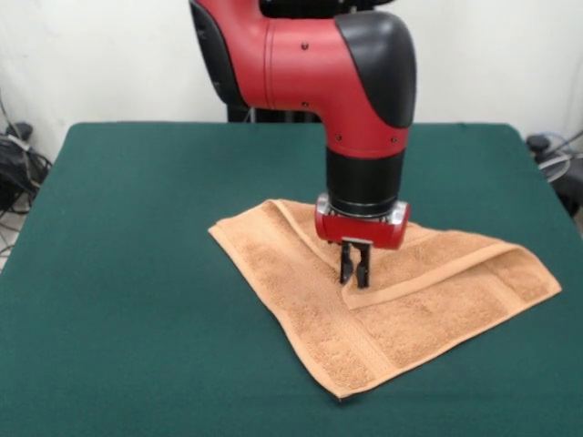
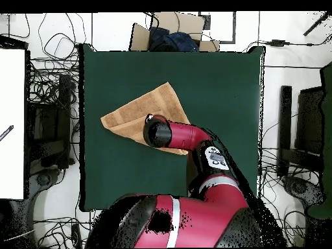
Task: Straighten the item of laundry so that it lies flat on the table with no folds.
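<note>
Around the table (image 1: 137, 273), the overhead view shows tangles of cables (image 2: 48, 91) on the pale floor, a cardboard box (image 2: 170, 27) with something dark blue in it just past the table's edge farthest from the robot's base, and dark equipment (image 2: 305, 130) well off to one side. None of this lies on the green cloth; the only things over the table are the towel (image 1: 437, 291) and the red and black arm (image 1: 364, 100), whose bulky wrist hides part of the towel's middle from above.

The towel lies on the table's green surface, spread in a rough triangle with one flap folded over itself, so a doubled edge runs diagonally across it; a woven border band shows near the edge. In the front view the gripper (image 1: 355, 264) stands straight down on the towel, right at that folded edge near the towel's middle. Its two dark fingers (image 1: 346, 262) sit close together with the tips touching the cloth, and seem pinched on the fold of the towel, though the grip itself is too small to make out surely.
</note>
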`<act>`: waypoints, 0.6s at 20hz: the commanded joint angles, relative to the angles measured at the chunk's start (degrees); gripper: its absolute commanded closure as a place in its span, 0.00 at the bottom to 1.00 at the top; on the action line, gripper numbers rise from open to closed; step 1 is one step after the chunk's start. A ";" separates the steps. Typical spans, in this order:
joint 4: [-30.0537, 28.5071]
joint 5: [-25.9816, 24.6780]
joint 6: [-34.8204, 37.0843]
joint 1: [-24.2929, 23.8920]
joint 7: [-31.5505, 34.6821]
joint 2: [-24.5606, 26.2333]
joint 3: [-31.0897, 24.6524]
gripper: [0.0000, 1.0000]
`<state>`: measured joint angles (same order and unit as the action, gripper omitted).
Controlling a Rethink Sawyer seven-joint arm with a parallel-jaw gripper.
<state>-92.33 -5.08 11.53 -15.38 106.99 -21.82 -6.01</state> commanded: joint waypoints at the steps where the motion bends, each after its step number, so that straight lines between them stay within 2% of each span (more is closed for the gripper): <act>1: -0.60 -0.48 -3.56 1.24 7.74 -0.27 -1.15 1.00; 6: -8.20 -0.26 0.83 -3.51 5.64 -12.10 -6.04 1.00; 9: -9.78 -0.33 2.56 -5.50 3.99 -14.60 -8.17 1.00; 12: -9.40 -1.46 0.00 -6.53 3.61 -13.91 -9.47 1.00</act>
<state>-97.81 -5.11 11.51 -19.45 106.99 -30.89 -8.93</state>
